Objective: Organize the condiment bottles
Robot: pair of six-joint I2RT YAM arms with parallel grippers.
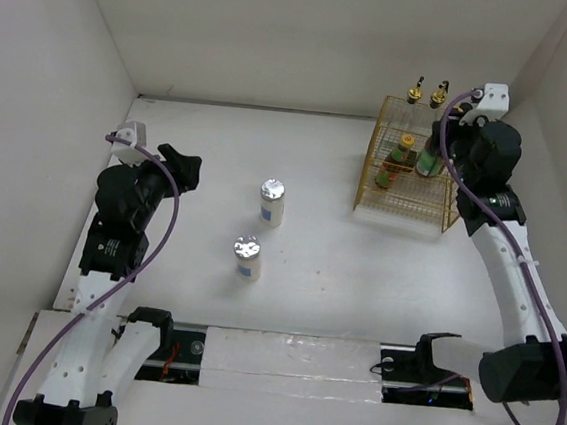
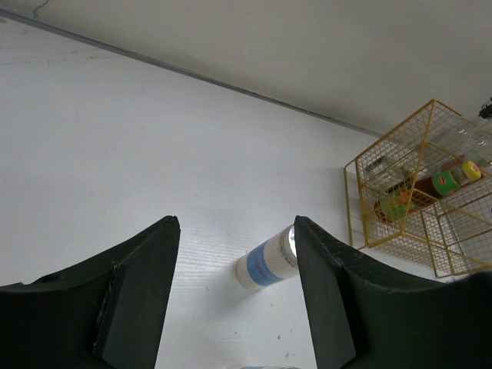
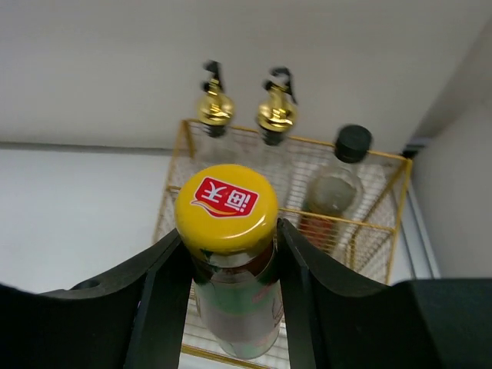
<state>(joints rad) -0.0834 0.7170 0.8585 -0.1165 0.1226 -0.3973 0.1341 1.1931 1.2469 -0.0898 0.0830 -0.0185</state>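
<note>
Basket (image 1: pixel 372 176) holding bottles, two silver-lidded jars (image 1: pixel 272 199) (image 1: pixel 247 256) standing left of it.
Your left gripper (image 2: pixel 234 231), farther left of the basket than the jars, is partly open and empty. In the basket: two gold-spouted bottles (image 3: pixel 214 108) (image 3: pixel 276 108) at the back, a black-capped bottle (image 3: pixel 338 181), one red bottle (image 1: pixel 399 158). Your right gripper (image 3: pixel 232 234) is clamped on a yellow-capped bottle (image 3: pixel 227 204) at the basket's front.

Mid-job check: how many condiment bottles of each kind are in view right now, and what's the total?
gold-spouted clear bottles: 2
black-capped bottle: 1
yellow-capped red bottles: 2, one in the right fingers
silver-lidded white jars: 2
Total: 7
</note>
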